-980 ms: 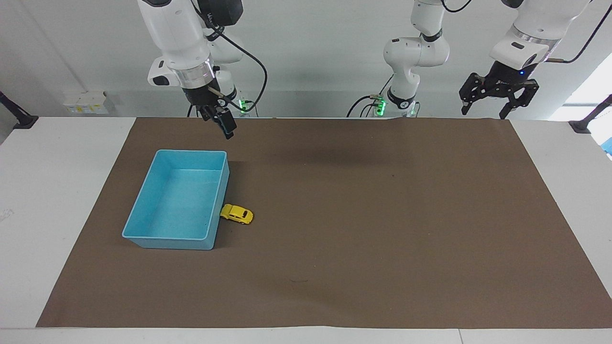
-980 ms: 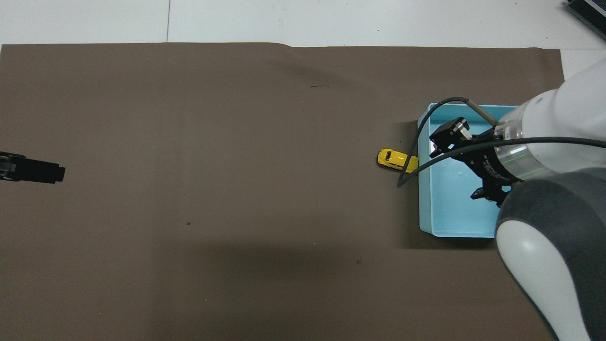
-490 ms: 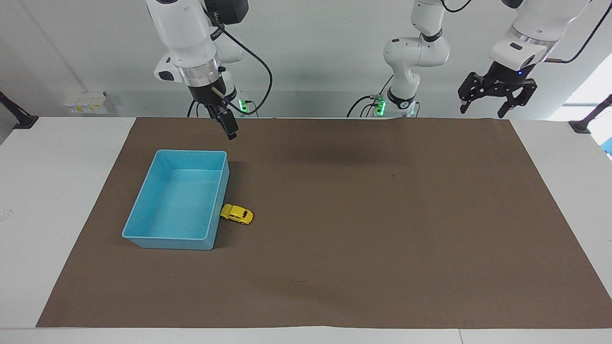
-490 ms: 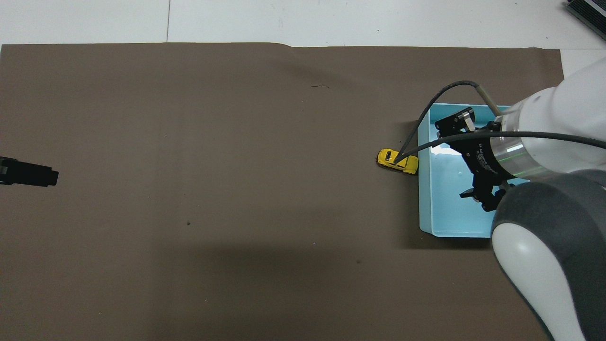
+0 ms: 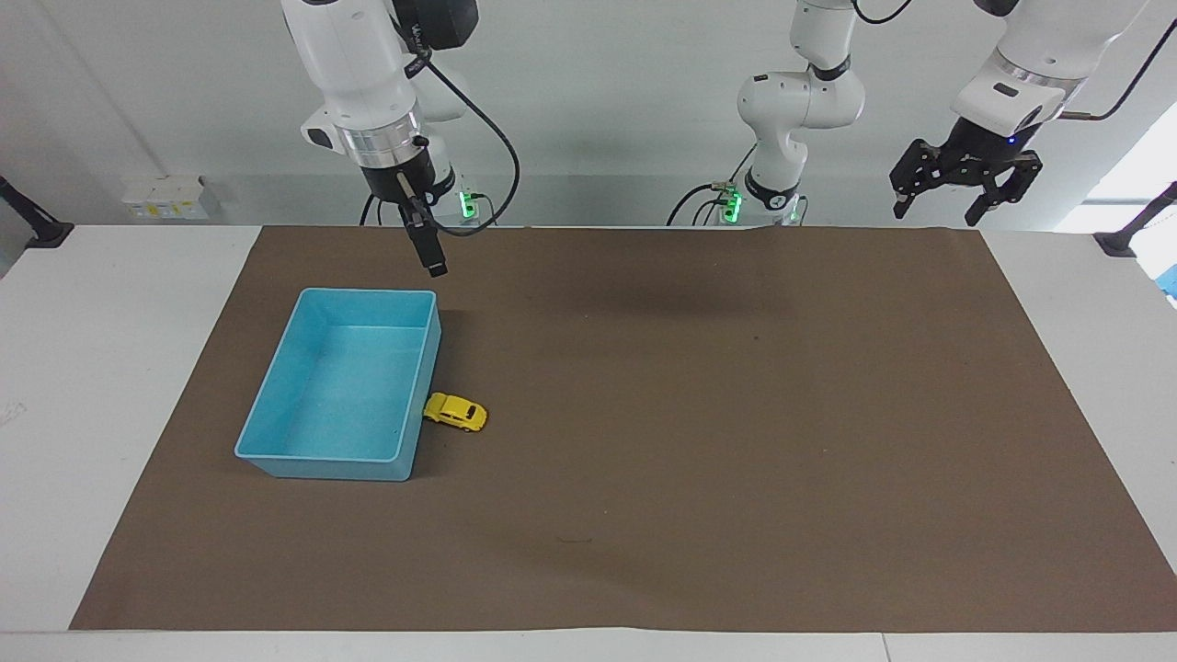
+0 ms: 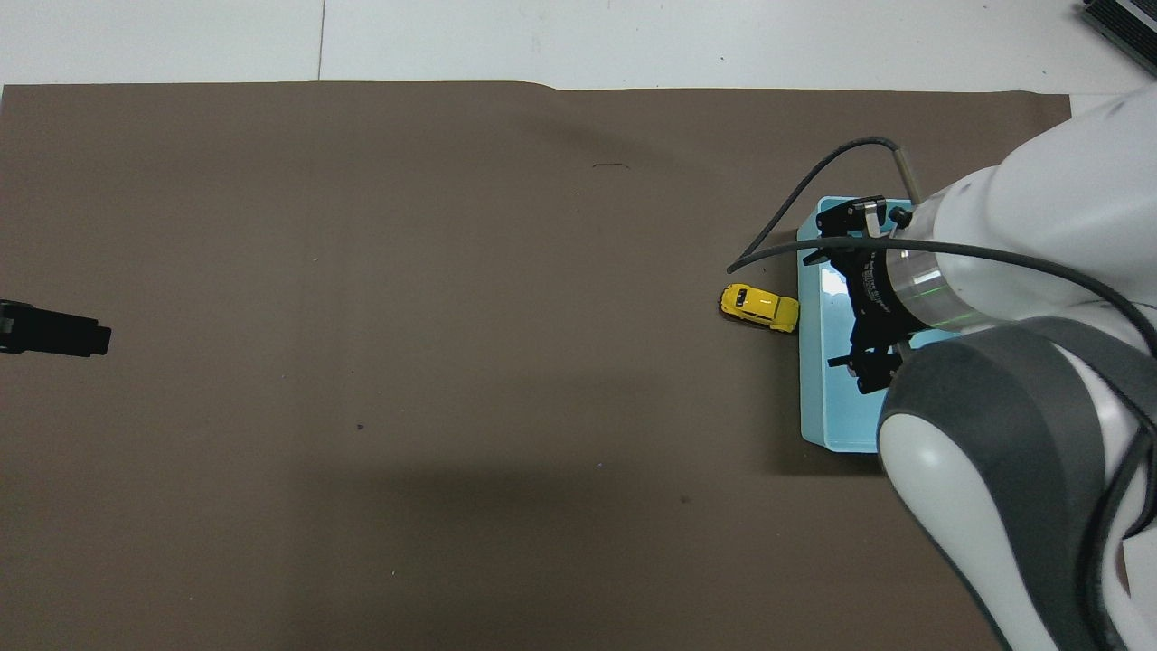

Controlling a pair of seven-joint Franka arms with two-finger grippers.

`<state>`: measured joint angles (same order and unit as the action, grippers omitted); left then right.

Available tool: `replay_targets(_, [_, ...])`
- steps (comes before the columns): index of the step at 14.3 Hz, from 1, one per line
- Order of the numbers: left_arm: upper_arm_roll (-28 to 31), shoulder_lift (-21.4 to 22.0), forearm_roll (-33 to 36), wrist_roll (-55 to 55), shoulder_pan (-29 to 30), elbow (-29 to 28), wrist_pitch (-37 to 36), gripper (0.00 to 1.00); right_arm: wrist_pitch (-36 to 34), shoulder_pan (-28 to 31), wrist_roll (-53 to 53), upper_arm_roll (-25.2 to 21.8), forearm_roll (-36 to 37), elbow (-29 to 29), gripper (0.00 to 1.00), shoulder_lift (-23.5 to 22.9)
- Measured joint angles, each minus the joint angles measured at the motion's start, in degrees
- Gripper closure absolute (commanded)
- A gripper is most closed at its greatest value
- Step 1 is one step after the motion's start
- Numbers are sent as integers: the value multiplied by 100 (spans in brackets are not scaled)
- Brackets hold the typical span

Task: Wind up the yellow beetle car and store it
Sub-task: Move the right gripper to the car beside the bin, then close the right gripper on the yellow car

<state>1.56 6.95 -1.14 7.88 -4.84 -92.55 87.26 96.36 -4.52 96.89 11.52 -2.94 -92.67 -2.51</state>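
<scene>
Yellow beetle car (image 5: 455, 412) on brown mat (image 5: 699, 414) of table (image 5: 110, 368), touching blue bin (image 5: 276, 450) wall, my right tool (image 5: 429, 255) raised over mat near bin's robot-side rim, fingers unreadable, my left tool (image 5: 965, 179) waiting aloft, fingers spread, empty.

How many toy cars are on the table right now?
1. The yellow beetle car sits on the brown mat, touching the outer wall of the blue bin. The bin looks empty, though the right arm covers part of it from overhead.
</scene>
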Motion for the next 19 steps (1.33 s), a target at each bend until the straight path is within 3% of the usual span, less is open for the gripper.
replay_targets(9, [0, 0, 0, 0, 0, 0, -4, 0, 1194, -170, 1423, 0, 269, -1115, 0, -119])
replay_targets(19, [0, 0, 0, 0, 0, 0, -7, 0, 2569, -147, 1538, -17, 277, -2009, 0, -347])
